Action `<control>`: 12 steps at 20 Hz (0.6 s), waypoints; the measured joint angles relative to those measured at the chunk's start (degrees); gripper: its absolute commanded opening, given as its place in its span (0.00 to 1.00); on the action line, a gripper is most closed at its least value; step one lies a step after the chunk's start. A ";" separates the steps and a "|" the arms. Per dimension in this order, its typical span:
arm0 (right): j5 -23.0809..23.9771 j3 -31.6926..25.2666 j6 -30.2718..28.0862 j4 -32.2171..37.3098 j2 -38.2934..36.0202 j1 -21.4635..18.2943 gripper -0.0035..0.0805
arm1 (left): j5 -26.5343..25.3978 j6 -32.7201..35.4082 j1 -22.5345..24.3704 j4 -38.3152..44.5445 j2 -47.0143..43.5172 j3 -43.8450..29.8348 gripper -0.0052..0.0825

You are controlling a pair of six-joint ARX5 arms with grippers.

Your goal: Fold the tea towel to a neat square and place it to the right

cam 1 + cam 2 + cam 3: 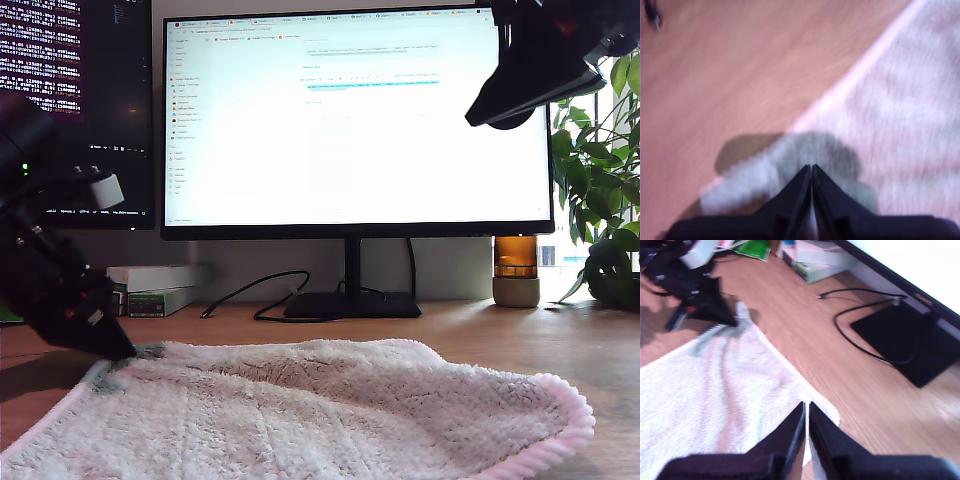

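The tea towel (330, 410) lies spread on the wooden desk, pale pinkish and fluffy with a rolled hem; it also shows in the wrist views (910, 115) (705, 400). My first gripper (125, 350) is low at the exterior view's left, jaws shut on the towel's far corner, which bunches at its tips (811, 167). The second wrist view shows that same gripper (732, 322) from above. My second gripper (490, 112) hangs high at the exterior view's upper right, shut on nothing (806, 405), above the towel's back edge.
Behind the towel a large monitor (350, 120) stands on a black base (910, 340) with a loose cable (860, 340). Boxes (155, 290) sit at the exterior view's back left. An amber bottle (516, 270) and a plant (600, 190) are at its right.
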 measured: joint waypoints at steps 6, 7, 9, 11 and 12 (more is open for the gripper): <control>-2.14 0.02 0.07 6.78 11.61 2.05 0.03 | 5.44 -0.28 -3.39 -9.18 -1.46 8.09 0.03; -3.23 0.02 0.37 8.04 14.78 2.03 0.03 | 6.84 -1.44 -3.69 -11.80 -2.73 7.96 0.03; -5.01 0.02 1.42 10.01 20.96 2.03 0.03 | 8.96 -3.04 -4.09 -15.58 -6.51 7.67 0.03; -6.27 0.04 1.60 13.97 26.18 1.14 0.03 | 10.82 -4.44 -4.11 -17.84 -11.78 7.65 0.03; -6.60 0.42 1.64 14.88 28.28 0.61 0.03 | 11.34 -5.01 -4.11 -19.19 -14.99 7.65 0.03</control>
